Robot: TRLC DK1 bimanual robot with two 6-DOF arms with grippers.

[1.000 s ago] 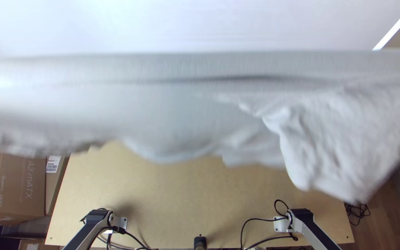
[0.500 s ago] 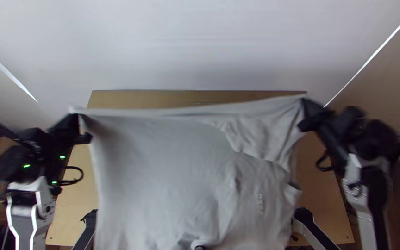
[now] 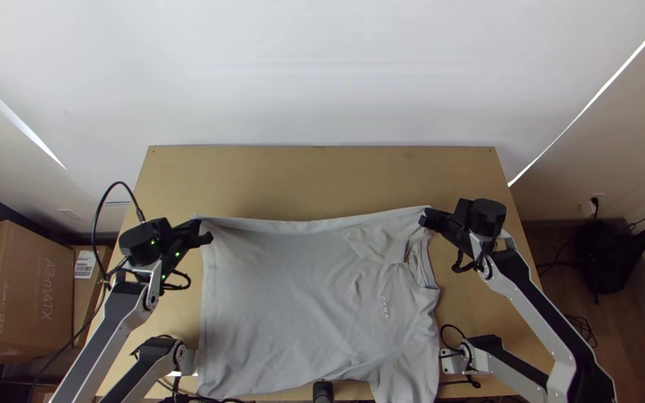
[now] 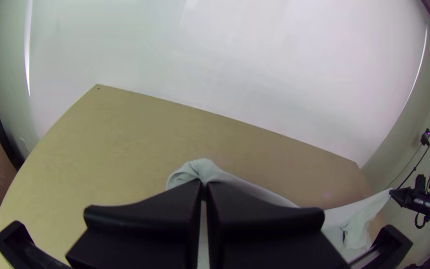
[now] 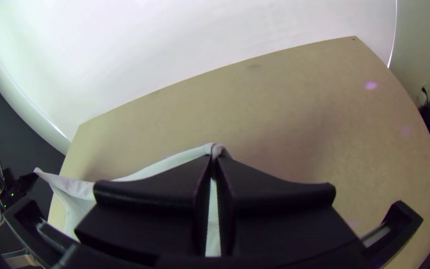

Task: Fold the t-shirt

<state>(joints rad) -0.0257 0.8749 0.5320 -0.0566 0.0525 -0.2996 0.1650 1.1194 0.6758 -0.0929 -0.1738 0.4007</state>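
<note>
Grey t-shirt (image 3: 285, 298) lies spread across the wooden table (image 3: 307, 179) in the top view, probably mid-layout; next, its raised far edge likely needs lowering. Left wrist view: left gripper (image 4: 204, 185) pinches the hem corner. Right wrist view: right gripper (image 5: 215, 158) pinches the shoulder end.

Lettering reading "A3-mATX" (image 3: 48, 289) stands on the large cardboard box (image 3: 25, 250) at the left of the scene, beside the worktop (image 3: 300, 179). A second, smaller line of print (image 3: 3, 306) on the same box is too small to read reliably. A white label (image 3: 85, 263) with barcode-like bars and illegible fine print is attached to the adjacent carton (image 3: 81, 298). The grey t-shirt (image 3: 285, 298) bears short white lettering (image 3: 384, 307) near its collar, likewise too small to read with certainty.
</note>
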